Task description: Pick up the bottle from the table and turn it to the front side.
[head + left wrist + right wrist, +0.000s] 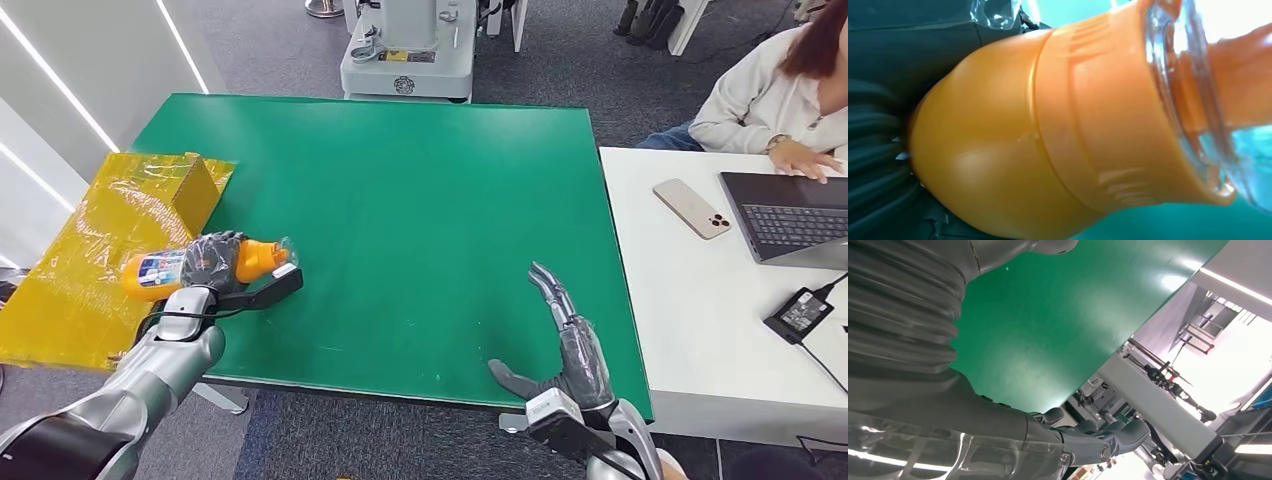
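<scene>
The right robot hand (568,345) is hovering at the green tabletop's (420,200) near edge, fingers spread wide and holding nothing. At the left edge, the left robot hand (215,262) is gripping the orange bottle (160,270) sideways.

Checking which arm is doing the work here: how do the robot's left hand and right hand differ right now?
The left hand grips the orange bottle at the green table's left edge; the right hand holds nothing. The left hand's fingers wrap around the bottle; the right hand's fingers are stretched out, apart. Both are dark grey hands on silver arms.
</scene>
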`<state>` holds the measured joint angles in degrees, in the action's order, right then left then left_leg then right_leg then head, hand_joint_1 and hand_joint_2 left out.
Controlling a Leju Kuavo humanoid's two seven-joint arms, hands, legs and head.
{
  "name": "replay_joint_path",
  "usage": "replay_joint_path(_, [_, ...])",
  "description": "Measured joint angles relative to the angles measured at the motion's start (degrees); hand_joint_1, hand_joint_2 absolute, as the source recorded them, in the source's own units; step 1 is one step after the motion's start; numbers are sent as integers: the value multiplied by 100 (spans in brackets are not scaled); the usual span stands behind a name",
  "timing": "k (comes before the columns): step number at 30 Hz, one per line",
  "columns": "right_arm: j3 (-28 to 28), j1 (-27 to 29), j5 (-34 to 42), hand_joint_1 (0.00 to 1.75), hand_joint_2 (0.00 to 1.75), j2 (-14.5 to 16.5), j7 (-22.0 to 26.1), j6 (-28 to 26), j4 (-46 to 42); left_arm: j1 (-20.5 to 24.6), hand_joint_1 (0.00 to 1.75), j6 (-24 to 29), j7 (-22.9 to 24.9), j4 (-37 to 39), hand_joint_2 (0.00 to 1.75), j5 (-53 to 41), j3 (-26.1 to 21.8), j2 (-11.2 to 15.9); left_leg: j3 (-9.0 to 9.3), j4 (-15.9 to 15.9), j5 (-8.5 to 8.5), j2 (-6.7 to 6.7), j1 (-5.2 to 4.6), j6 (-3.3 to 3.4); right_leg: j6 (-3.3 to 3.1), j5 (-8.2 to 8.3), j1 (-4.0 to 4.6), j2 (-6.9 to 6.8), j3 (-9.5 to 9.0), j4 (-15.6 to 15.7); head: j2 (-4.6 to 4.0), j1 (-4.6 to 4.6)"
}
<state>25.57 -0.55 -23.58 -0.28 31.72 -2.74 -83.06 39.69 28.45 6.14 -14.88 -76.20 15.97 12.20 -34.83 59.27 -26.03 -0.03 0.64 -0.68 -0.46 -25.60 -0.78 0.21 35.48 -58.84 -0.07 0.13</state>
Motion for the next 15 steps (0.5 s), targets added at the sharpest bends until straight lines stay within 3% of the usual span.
replay_joint_path(7, [4, 18, -38, 0, 175, 0, -15, 73, -63, -50, 175, 51, 14, 0, 175, -143, -72, -2, 0, 0, 0, 0, 0, 0, 0, 0, 0, 0, 0, 0, 0, 0])
replay_joint_path(9, [4, 24, -46, 0, 175, 0, -26, 90, -69, -53, 166, 55, 13, 0, 175, -208, -87, -3, 0, 0, 0, 0, 0, 0, 0, 0, 0, 0, 0, 0, 0, 0])
replay_joint_path(13, [4, 49, -66, 0, 175, 0, -33, 96, -75, -56, 17, 50, 1, 0, 175, -275, -91, -13, 1, 0, 0, 0, 0, 0, 0, 0, 0, 0, 0, 0, 0, 0])
replay_joint_path(15, [5, 76, -81, 0, 175, 0, -34, 99, -86, -57, 5, 42, 1, 0, 175, -303, -96, -24, 0, 0, 0, 0, 0, 0, 0, 0, 0, 0, 0, 0, 0, 0])
